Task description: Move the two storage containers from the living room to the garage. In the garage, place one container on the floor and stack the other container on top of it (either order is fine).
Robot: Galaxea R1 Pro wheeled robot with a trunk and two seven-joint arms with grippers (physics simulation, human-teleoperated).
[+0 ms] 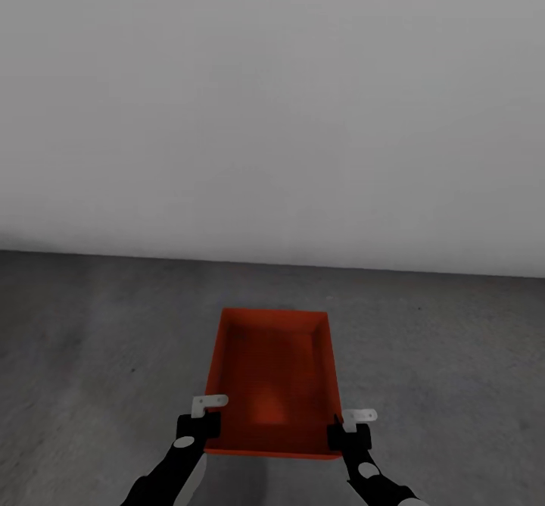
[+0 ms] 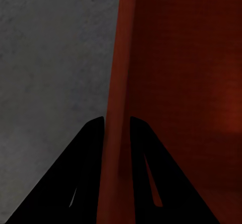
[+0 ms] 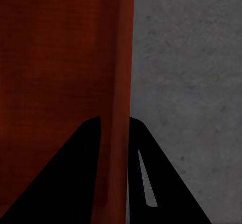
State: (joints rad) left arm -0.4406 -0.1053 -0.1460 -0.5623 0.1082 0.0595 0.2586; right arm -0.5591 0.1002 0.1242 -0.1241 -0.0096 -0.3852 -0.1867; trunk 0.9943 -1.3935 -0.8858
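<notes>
Plain white wall (image 1: 272, 104) ahead, well beyond the grippers; nothing on it.

Dark grey mottled concrete floor (image 1: 98, 339) below and to both sides of the grippers. Judged to be the garage, going by that surface.

Red-orange rectangular open-topped storage container (image 1: 272, 373) between the two arms, long axis running away from the grippers toward the wall. Interior bare. Only one container in view. Could not tell from the head view whether carried just above the concrete or already resting on it.

Black left gripper (image 1: 198, 415) at the container's near left corner; black right gripper (image 1: 350, 424) at the near right corner. In the left wrist view, dark fingers (image 2: 88, 168) straddled the side wall (image 2: 117, 83), one inside, one outside, wall pinched between. Same in the right wrist view: fingers (image 3: 75, 173) clamped on the opposite side wall (image 3: 121, 58), concrete on the outer side.

Step in hand, as judged: setting a container down in the garage, probably as the base of the stack, no other bin below or beside the grippers.

Next move, as judged: lower level with both arms together until the base sat flat, then spread both grippers and lift clear without dragging the walls. Uneven release could tilt or shift it.
</notes>
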